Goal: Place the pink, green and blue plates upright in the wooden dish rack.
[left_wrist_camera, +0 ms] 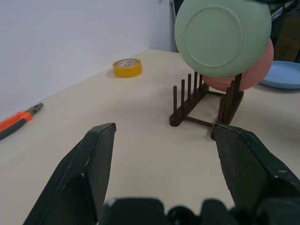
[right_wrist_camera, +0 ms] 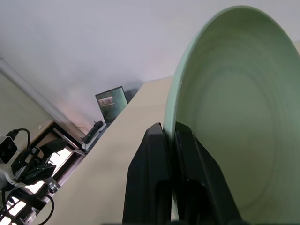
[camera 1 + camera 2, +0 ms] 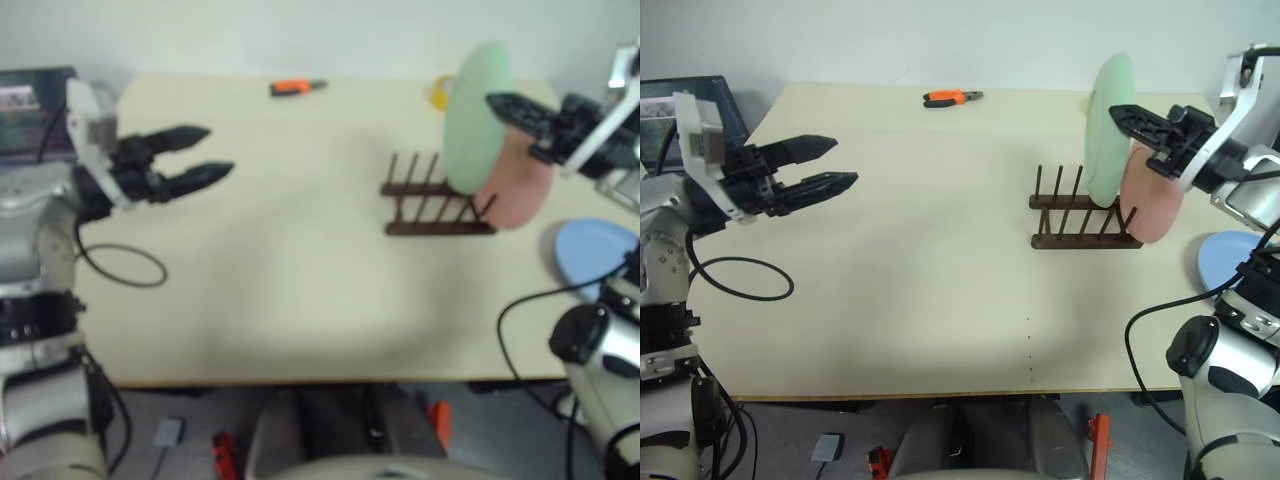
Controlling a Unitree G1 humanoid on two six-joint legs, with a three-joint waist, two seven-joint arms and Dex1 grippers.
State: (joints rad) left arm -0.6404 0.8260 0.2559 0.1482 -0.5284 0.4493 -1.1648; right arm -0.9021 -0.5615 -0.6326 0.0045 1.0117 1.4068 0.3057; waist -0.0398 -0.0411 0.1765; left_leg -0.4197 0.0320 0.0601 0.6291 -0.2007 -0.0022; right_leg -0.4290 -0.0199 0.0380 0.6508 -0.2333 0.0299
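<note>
The right gripper [image 3: 1120, 112] pinched the green plate's [image 3: 1108, 130] rim above the rack [image 3: 1083, 222], where the pink plate [image 3: 1152, 200] stood near the table's right edge; the blue plate [image 3: 1232, 258] lay flat at that edge. The left gripper [image 3: 845, 165] hung open.

There were three plates: one mint green plate [image 3: 1108, 130], one pale pink plate [image 3: 1152, 200] and one light blue plate [image 3: 1223, 262]. There was one dark wooden dish rack [image 3: 1080, 222], one pair of orange-handled pliers [image 3: 950, 97] and one yellow tape roll [image 1: 127, 67]. One bench [image 3: 920, 290] carried them. One laptop [image 3: 685, 110] stood off its left side. Two end effectors were there, the left end effector [image 3: 825, 165] and the right end effector [image 3: 1130, 118].
</note>
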